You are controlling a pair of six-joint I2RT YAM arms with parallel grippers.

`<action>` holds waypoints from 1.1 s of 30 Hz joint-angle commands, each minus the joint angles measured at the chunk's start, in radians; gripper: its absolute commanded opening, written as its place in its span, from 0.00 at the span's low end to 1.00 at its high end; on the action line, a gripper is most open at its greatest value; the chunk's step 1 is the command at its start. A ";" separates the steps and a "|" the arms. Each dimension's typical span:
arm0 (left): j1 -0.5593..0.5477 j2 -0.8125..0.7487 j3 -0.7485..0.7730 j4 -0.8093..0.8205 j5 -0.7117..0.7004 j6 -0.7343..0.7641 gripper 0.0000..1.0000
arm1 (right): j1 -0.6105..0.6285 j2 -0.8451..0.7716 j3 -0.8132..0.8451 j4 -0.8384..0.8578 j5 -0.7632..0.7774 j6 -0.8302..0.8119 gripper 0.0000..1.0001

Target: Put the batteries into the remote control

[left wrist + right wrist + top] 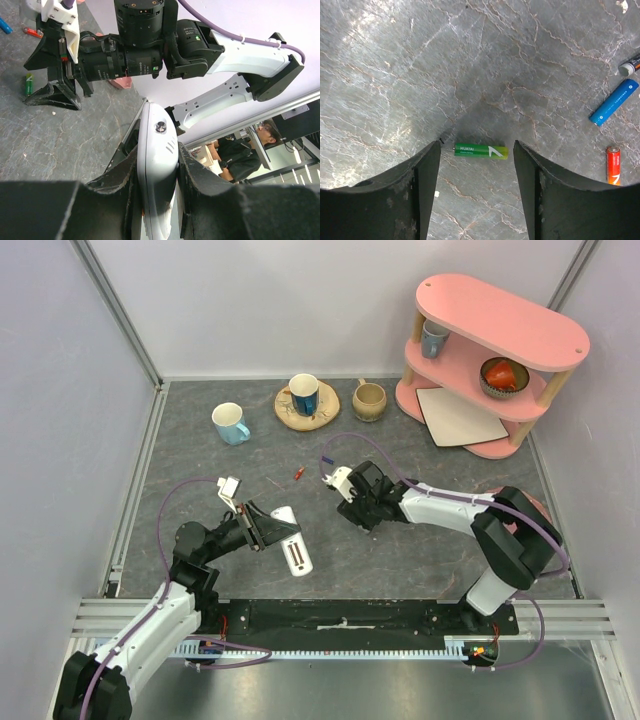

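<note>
My left gripper (pixel 262 525) is shut on the white remote control (pixel 295 548), which lies back up with its dark slot showing. In the left wrist view my fingers (pixel 197 175) clamp the remote (pixel 157 160) by its front and back faces. My right gripper (pixel 352 508) is open and points down at the table. In the right wrist view a green battery (pixel 481 150) lies on the table between my open fingertips (pixel 430 155), untouched. A blue battery (pixel 614 102), a red battery (pixel 613 165) and the end of a dark battery (pixel 630 65) lie to the right. The red battery also shows in the top view (pixel 298 474).
At the back stand a light blue mug (pixel 231 423), a blue cup on a wooden coaster (pixel 304 395) and a tan mug (pixel 368 399). A pink three-tier shelf (pixel 495 360) holds a cup and a bowl at the back right. Grey walls enclose the table.
</note>
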 commanded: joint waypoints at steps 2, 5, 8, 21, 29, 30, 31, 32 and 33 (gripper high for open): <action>0.003 -0.007 -0.004 0.032 -0.014 -0.007 0.02 | 0.000 0.028 0.046 -0.039 -0.013 0.015 0.70; 0.003 -0.010 -0.002 0.032 -0.014 -0.009 0.02 | -0.003 0.005 0.067 -0.051 0.033 0.041 0.71; 0.003 -0.015 -0.002 0.031 -0.016 -0.007 0.02 | -0.005 -0.056 0.084 -0.044 0.099 0.110 0.74; 0.003 -0.010 -0.014 0.012 -0.051 0.005 0.02 | 0.024 -0.143 0.037 -0.131 0.407 1.266 0.64; 0.003 -0.022 -0.025 0.003 -0.080 0.000 0.02 | 0.084 -0.061 0.070 -0.209 0.458 1.417 0.56; 0.003 -0.022 -0.027 0.003 -0.082 -0.001 0.02 | 0.084 -0.044 0.070 -0.211 0.452 1.422 0.56; 0.003 -0.024 -0.030 0.003 -0.083 -0.003 0.02 | 0.084 -0.039 0.063 -0.212 0.449 1.443 0.55; 0.003 -0.024 -0.031 0.002 -0.083 -0.003 0.02 | 0.084 -0.035 0.058 -0.212 0.444 1.451 0.54; 0.003 -0.024 -0.031 0.000 -0.082 -0.003 0.02 | 0.084 -0.030 0.054 -0.212 0.444 1.460 0.54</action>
